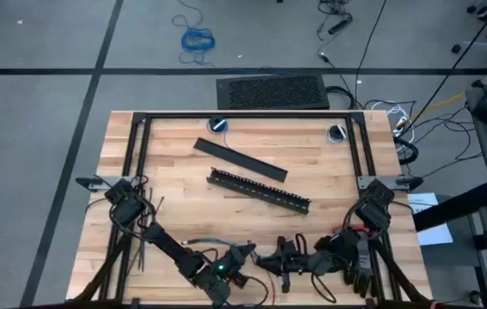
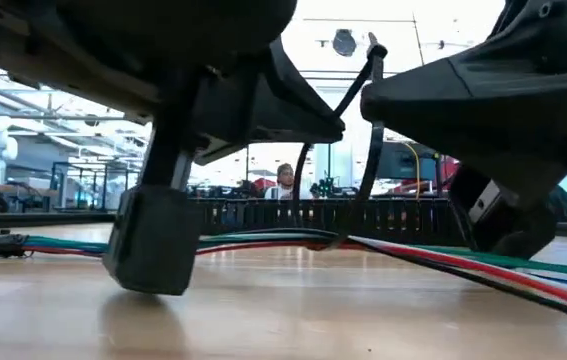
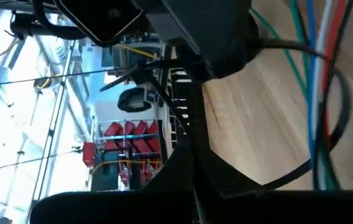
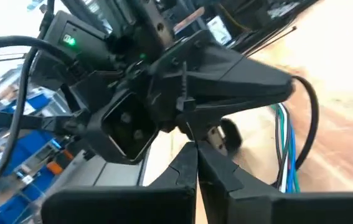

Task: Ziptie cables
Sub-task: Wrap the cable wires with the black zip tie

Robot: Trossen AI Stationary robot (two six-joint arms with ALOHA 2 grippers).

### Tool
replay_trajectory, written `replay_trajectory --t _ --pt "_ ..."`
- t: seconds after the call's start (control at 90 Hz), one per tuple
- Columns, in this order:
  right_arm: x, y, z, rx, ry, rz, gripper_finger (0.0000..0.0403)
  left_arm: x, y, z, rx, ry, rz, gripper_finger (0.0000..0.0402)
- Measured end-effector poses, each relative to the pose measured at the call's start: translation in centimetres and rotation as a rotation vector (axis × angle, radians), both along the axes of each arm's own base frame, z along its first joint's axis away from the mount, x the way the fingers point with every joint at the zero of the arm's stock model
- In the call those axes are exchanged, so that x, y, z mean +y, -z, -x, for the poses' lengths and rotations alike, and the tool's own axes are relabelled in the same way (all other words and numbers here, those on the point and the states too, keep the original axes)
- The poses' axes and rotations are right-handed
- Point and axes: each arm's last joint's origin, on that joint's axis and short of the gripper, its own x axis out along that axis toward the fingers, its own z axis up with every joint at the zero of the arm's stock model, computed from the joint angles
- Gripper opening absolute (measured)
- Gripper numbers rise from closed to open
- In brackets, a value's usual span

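The cables (image 2: 443, 258), thin red, green, blue and white wires, lie flat on the wooden table near its near edge (image 3: 316, 93) (image 4: 285, 146). One black ziptie (image 2: 368, 140) loops under and around them and rises as two strands. My left gripper (image 1: 245, 255) and my right gripper (image 1: 279, 257) meet tip to tip just above the cables. Each is shut on a part of this ziptie. The loop (image 3: 288, 177) curves round the wires between the two grippers. My left gripper pinches the ziptie's strip (image 3: 193, 180) between its two shut fingers, coming in low from the table's left. The strip runs from the fingers round the cables as a curved loop; the cables stay on the table. My right gripper pinches the thin strip (image 4: 185, 127) at its fingertips, just below the ziptie's small head (image 4: 182, 102). It comes in from the table's right, slanting down. The strip stands up from the fingers toward my left gripper.
A black slotted bar (image 1: 258, 190) and a flat black bar (image 1: 240, 160) lie slantwise mid-table. Spare thin black strips (image 1: 143, 245) lie near the left arm's base. Black frame rails (image 1: 243, 116) border the far and side edges.
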Motion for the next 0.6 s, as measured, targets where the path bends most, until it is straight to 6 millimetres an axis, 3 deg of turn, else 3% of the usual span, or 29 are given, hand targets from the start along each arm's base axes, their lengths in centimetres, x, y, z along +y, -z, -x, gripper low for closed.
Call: replay_trajectory --t 0.378,0.6 --pt "-2.0 -0.5 0.6 -0.025 0.008 -0.014 0.0000 -0.6 0.3 0.6 0.006 0.018 0.023 0.0000" --pt "-1.8 -0.4 0.6 -0.016 -0.046 -0.045 0.0000 0.0 0.3 0.2 -0.005 -0.005 0.047 0.0000"
